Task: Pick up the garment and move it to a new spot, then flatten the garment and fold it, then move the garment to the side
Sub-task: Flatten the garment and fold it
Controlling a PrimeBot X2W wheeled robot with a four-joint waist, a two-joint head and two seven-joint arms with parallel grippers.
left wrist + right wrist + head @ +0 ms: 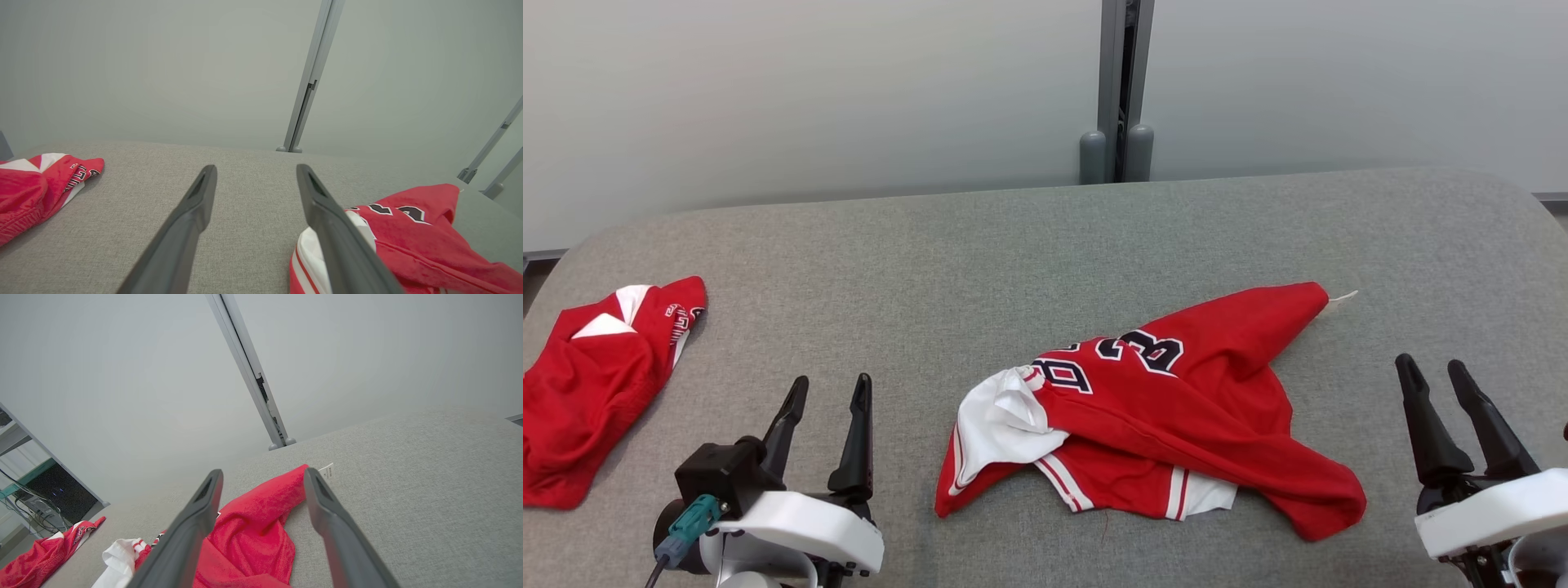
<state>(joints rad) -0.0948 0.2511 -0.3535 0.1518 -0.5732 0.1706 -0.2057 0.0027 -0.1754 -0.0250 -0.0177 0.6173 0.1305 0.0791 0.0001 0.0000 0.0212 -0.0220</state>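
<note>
A crumpled red garment (1176, 408) with white trim and dark numbers lies on the grey table (1013, 261), right of centre. It also shows at the lower right of the left wrist view as the garment (412, 241), and between the fingers in the right wrist view as the garment (253, 531). My left gripper (829, 388) stands open near the front edge, to the garment's left, holding nothing. Open and empty as well, my right gripper (1433, 367) sits to the garment's right. Both are apart from the cloth.
A second red and white garment (596, 384) lies bunched at the table's left edge. A pale wall with a grey post (1123, 90) stands behind the table. Shelving with cables (32, 498) shows at the left of the right wrist view.
</note>
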